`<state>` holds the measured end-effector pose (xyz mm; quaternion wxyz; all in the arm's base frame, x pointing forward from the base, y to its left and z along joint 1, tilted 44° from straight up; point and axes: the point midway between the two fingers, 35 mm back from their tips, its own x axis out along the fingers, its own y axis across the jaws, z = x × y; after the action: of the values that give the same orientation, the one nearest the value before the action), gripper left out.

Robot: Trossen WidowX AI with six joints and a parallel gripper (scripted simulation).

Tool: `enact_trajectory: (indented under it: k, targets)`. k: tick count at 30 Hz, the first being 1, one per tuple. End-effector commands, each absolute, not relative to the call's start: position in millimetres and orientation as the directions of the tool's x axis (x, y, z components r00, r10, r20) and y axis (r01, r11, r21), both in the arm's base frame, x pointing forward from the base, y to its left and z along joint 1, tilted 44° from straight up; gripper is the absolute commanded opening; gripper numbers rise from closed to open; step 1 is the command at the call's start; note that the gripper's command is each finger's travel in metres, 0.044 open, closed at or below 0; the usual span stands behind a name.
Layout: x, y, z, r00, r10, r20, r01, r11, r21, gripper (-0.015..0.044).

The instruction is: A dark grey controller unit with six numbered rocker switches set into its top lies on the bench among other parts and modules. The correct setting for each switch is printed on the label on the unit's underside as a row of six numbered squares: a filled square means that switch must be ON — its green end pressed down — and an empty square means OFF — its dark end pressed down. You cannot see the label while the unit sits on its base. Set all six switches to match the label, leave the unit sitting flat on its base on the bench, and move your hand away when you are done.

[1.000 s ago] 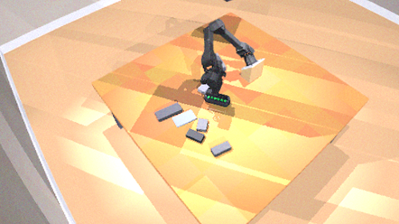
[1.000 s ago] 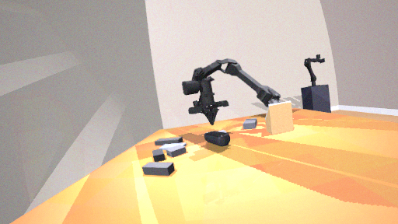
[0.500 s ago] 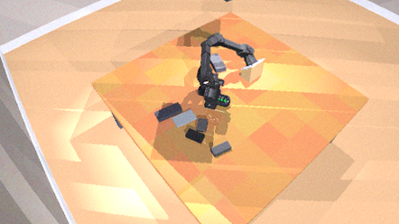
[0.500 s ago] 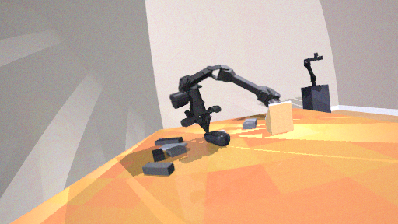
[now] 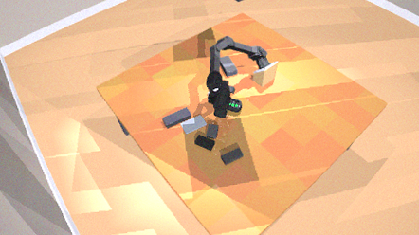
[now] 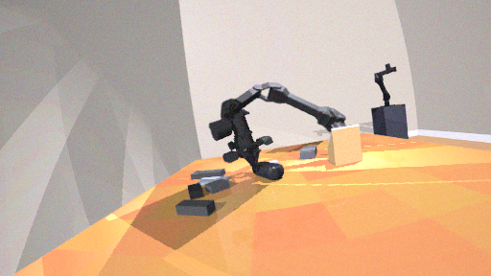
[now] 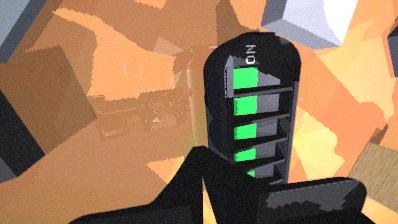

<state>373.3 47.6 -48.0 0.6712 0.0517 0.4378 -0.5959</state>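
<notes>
The dark grey controller unit (image 5: 234, 108) (image 6: 272, 172) (image 7: 274, 42) lies on the bench with its switch side up; whether its base is fully flat I cannot tell. In the wrist view, green ends show on several rockers, all on the side of the ON mark; which ends are pressed is not clear. The nearest rockers are partly hidden by my fingers, and the underside label is hidden. My gripper (image 5: 221, 115) (image 6: 256, 170) (image 7: 198, 151) is shut with nothing between the fingers. Its tips are low, at or close beside the unit; contact is not clear.
A long grey module (image 5: 176, 117) (image 6: 207, 173), a pale flat module (image 5: 193, 124), a small grey block (image 5: 212, 131) (image 6: 218, 186), a black block (image 5: 204, 143) (image 6: 196, 191) and a dark block (image 5: 232, 155) (image 6: 195, 208) lie nearby. A grey block (image 5: 229, 65) (image 6: 308, 152) and a cream panel (image 5: 264, 76) (image 6: 346, 145) stand near the arm's base.
</notes>
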Motion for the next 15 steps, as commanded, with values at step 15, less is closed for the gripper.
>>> enact_trajectory:
  k: [15]
  targets:
    - [372,28,-69,-0.106,-0.76,-0.641,0.839,0.278,-0.468,0.0]
